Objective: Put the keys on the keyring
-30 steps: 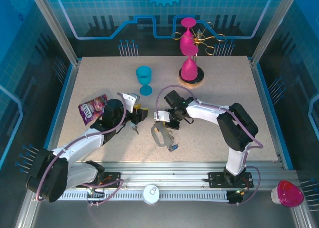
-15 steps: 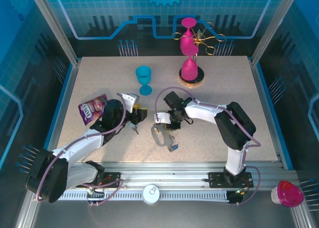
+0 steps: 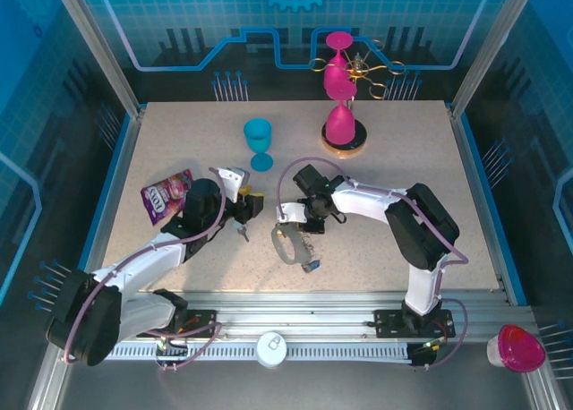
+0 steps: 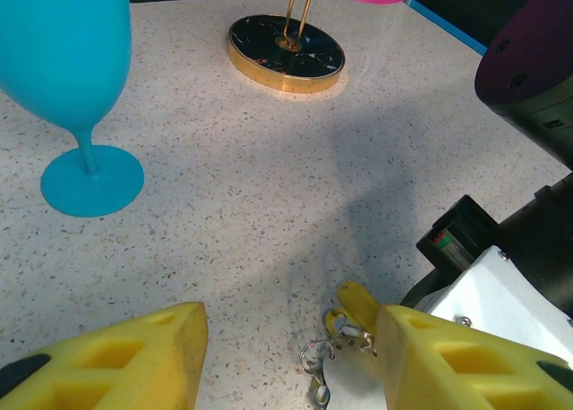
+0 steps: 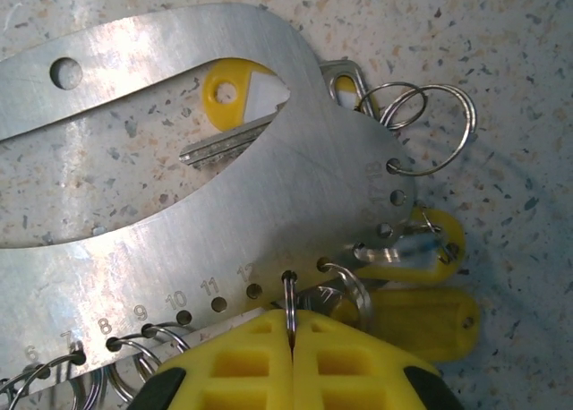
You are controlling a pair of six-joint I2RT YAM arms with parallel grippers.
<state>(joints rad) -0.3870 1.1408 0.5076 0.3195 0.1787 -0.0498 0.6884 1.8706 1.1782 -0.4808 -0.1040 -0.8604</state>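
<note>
Purple snack packet (image 3: 166, 195): left of blue goblet (image 3: 259, 141), nearer the arms
Left gripper (image 4: 288, 338): near side of goblet, yellow pads spread apart
Keyring (image 5: 295, 186): flat on table, right of goblet and nearer the arms, keys (image 5: 235, 92) clustered against it
Right gripper (image 5: 291, 325): over keyring, pads pressed together, pinching one thin ring of it

Speckled beige table (image 3: 170, 141), blue circuit-pattern walls (image 3: 179, 25)

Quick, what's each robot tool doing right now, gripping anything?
Left tool: open, holding nothing.
Right tool: closed, pinching a thin silvery metal ring.
</note>
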